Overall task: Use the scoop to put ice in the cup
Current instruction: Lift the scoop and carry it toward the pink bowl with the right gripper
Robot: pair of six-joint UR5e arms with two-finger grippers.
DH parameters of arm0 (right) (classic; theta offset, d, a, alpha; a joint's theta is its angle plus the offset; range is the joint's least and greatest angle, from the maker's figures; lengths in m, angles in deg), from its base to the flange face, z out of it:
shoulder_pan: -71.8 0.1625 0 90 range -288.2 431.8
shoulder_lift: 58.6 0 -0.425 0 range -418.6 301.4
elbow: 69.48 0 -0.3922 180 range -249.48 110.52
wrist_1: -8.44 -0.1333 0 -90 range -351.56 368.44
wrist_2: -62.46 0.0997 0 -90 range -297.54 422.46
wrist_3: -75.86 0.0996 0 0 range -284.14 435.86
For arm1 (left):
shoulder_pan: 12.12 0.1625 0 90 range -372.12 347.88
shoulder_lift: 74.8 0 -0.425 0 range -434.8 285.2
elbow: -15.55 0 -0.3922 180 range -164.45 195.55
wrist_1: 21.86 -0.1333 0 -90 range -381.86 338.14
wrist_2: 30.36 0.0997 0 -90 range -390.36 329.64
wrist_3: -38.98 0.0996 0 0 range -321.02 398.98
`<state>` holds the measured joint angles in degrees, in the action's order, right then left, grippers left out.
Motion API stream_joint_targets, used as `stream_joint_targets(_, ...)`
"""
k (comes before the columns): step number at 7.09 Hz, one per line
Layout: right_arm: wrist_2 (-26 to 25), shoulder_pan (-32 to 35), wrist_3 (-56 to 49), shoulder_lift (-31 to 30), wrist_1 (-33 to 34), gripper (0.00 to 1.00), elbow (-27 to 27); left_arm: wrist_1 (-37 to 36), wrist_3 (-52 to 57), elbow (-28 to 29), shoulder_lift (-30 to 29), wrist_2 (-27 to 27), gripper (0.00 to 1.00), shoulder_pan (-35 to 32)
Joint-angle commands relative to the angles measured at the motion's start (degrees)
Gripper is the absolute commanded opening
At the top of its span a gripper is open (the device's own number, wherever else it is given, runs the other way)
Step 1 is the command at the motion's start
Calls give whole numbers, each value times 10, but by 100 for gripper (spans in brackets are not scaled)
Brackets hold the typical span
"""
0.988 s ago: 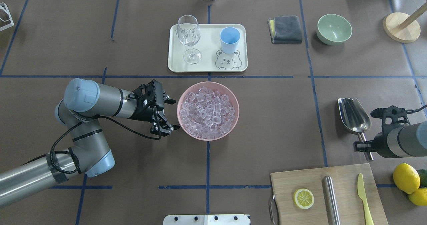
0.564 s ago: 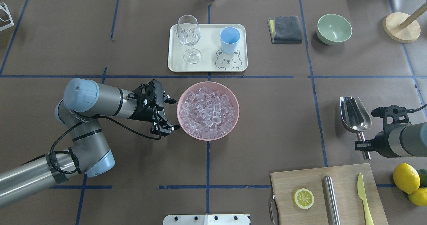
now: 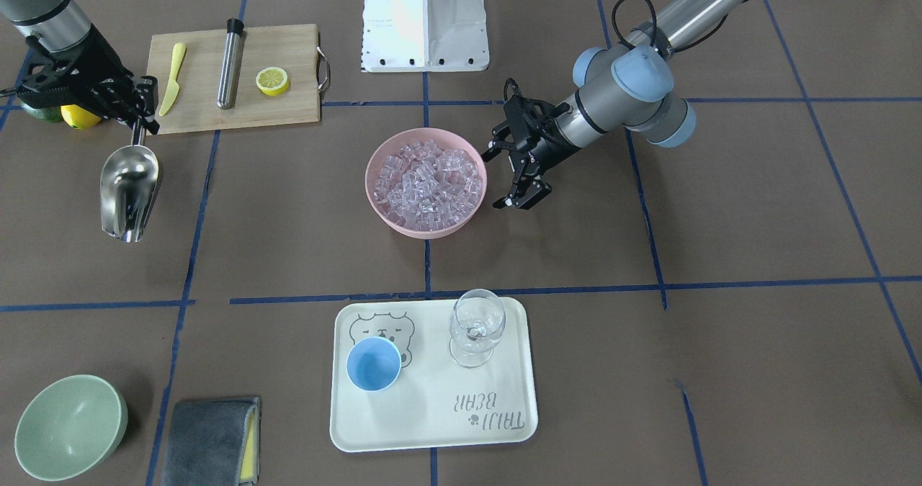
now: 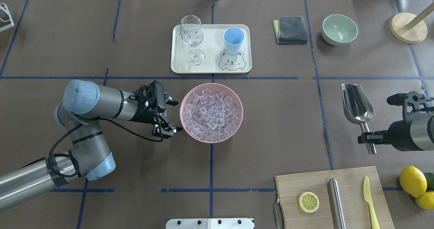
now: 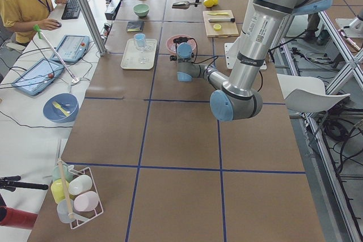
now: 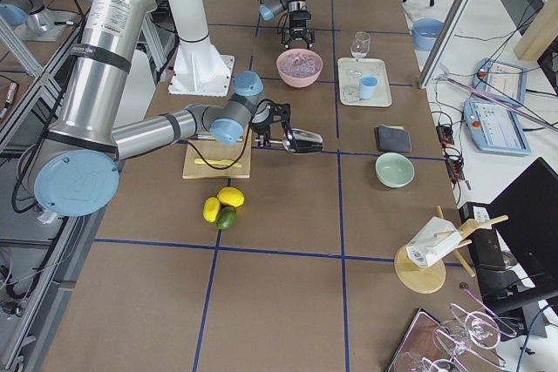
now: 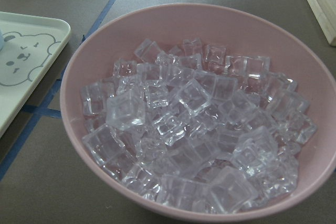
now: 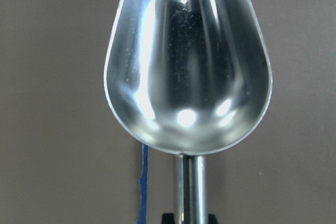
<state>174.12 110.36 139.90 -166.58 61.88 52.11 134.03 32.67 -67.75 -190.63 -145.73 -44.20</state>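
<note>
The ice [image 4: 211,112] fills a pink bowl [image 4: 241,113] at the table's middle, and also shows in the left wrist view [image 7: 194,135]. The light-blue cup [image 4: 233,40] stands upright and empty on a white tray [image 4: 210,68] beyond the bowl. My left gripper [image 4: 176,116] is open and empty, just beside the bowl's left rim. My right gripper [image 4: 368,139] is shut on the thin handle of the steel scoop [image 4: 357,103] and holds it above the table at the right. The scoop's trough [image 8: 189,66] is empty and points away from me.
A wine glass [image 4: 192,39] stands on the tray beside the cup. A cutting board [image 4: 295,181] at the front right holds a lemon slice [image 4: 308,202], a steel cylinder [image 4: 336,202] and a yellow knife [image 4: 369,202]. A grey cloth [image 4: 291,29], a green bowl [image 4: 339,29] and lemons [image 4: 413,180] lie at the right.
My right gripper has carried the scoop a little away from me and higher. The left arm has barely moved.
</note>
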Motion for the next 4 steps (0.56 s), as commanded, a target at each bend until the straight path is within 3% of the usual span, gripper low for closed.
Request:
stream_joint_targets(1, 15, -9, -49, 25, 4, 0, 13, -1, -1, 1, 2, 2, 100, 0)
stream_joint_targets(3, 8, -37, -96, 70, 17, 0, 24, -1, -1, 1, 2, 2, 100, 0)
stream_joint_targets(4, 4, -42, -139, 118, 74, 0, 32, -1, -1, 1, 3, 1, 100, 0)
